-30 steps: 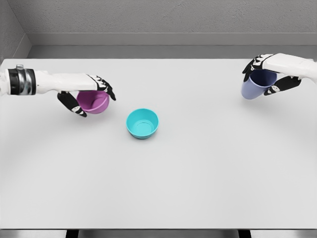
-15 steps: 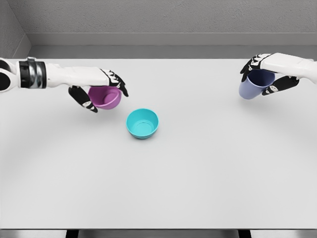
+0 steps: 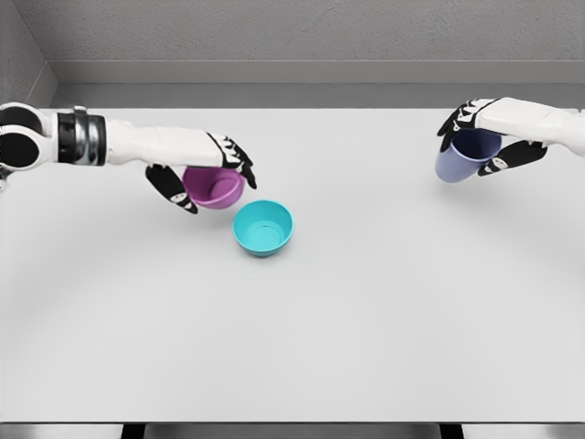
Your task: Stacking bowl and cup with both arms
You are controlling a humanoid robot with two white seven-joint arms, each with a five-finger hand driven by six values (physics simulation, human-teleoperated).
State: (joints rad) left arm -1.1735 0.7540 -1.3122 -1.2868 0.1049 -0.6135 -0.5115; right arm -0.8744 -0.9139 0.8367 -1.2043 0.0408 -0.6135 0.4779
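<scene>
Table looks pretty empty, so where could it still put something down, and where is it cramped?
The white table is bare across its near half, and between the teal bowl and the right hand holding the blue cup. It is crowded where the left hand holds the purple bowl close beside the teal one.

A small purple bowl (image 3: 216, 187) sits left of centre, raised off the white table (image 3: 366, 320) and tilted so its opening faces up and toward the far side; the left hand (image 3: 203, 169) wraps over its far rim. Just to its right and nearer lies a teal bowl (image 3: 263, 227), upright on the table with its opening up, close to the purple bowl but apart from it. Far to the right, a periwinkle-blue cup (image 3: 463, 157) with a darker inside is held clear of the table by the right hand (image 3: 489, 137), its mouth toward the far right.
</scene>
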